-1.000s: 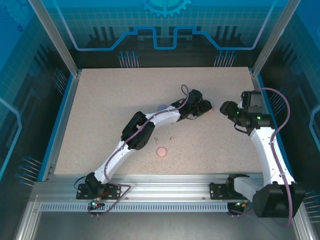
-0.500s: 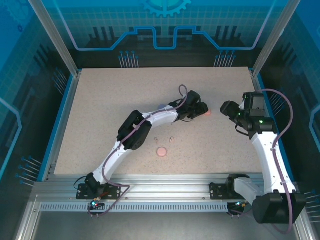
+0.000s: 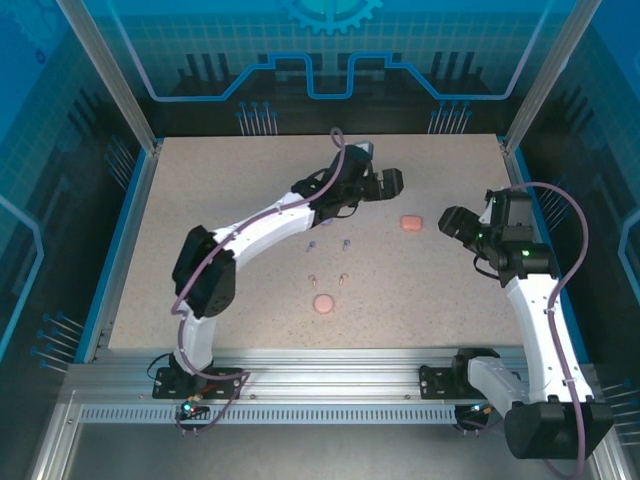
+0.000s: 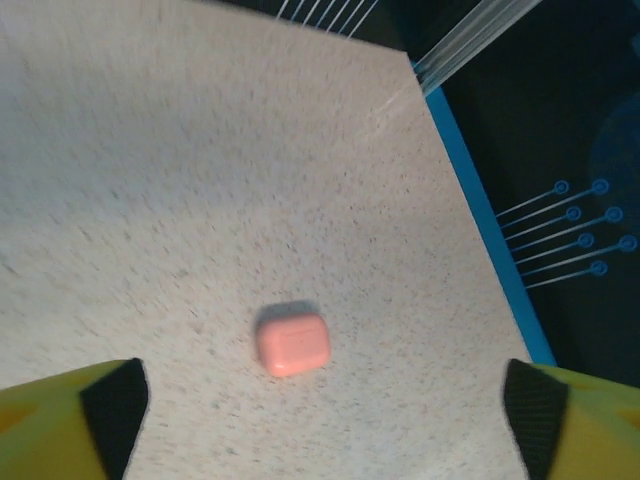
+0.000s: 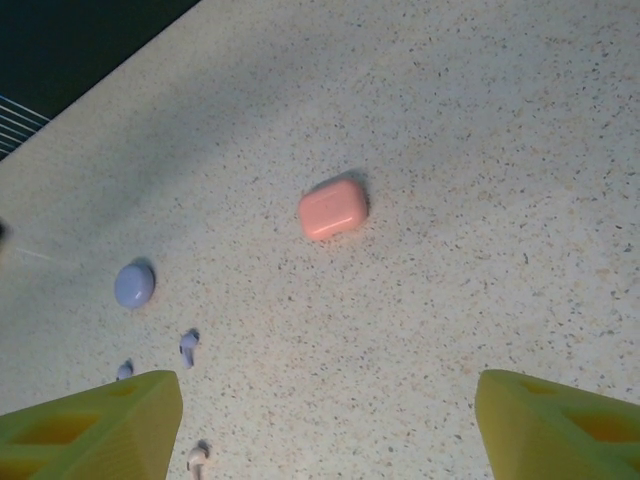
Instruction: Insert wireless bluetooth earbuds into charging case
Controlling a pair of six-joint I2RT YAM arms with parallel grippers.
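Note:
A shut salmon charging case [image 3: 410,221] lies on the table, right of centre. My left gripper [image 3: 388,181] hovers open just behind and left of it; in the left wrist view the case [image 4: 293,338] sits ahead of the wide-apart fingers [image 4: 115,400]. My right gripper [image 3: 450,222] is open to the case's right, with the case [image 5: 333,208] ahead of it. Two purple earbuds [image 3: 311,243] [image 3: 346,242] and two pink earbuds [image 3: 312,281] [image 3: 343,280] lie loose mid-table. The salmon-orange earbuds are out of view.
A round pink case [image 3: 323,303] rests near the front, below the pink buds. A purple case [image 5: 134,284] lies left of the salmon one, with purple buds [image 5: 188,345] close by. A blue rail [image 3: 520,190] edges the table on the right.
My left arm has swung back and left, away from the salmon case, uncovering it and the purple earbuds. The right gripper has shifted slightly.

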